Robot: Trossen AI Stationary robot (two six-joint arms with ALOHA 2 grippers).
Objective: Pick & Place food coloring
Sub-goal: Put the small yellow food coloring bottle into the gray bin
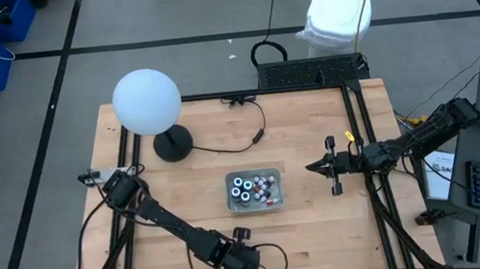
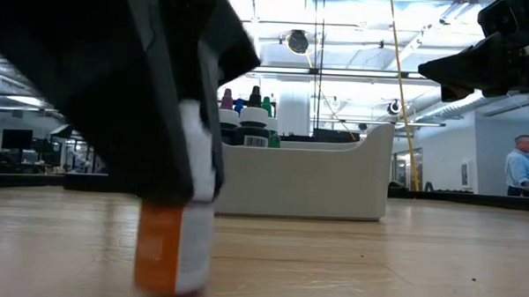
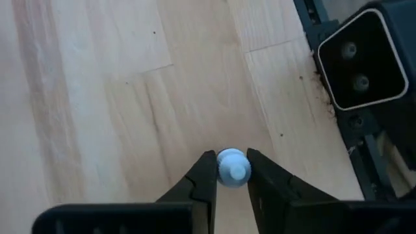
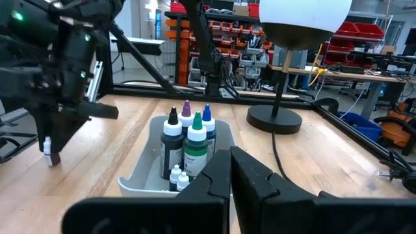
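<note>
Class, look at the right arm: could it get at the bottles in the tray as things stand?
Probably yes. The right claw, shut, hangs beside the tray with bare table between, and the bottles stand uncovered. It would need to open first.

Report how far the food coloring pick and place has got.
Done: nothing clearly finished; several bottles stand in the grey tray. In hand: the left gripper has its fingers against the white cap of an orange bottle held at the table's near edge. The right gripper waits shut beside the tray. Left: moving that bottle.
</note>
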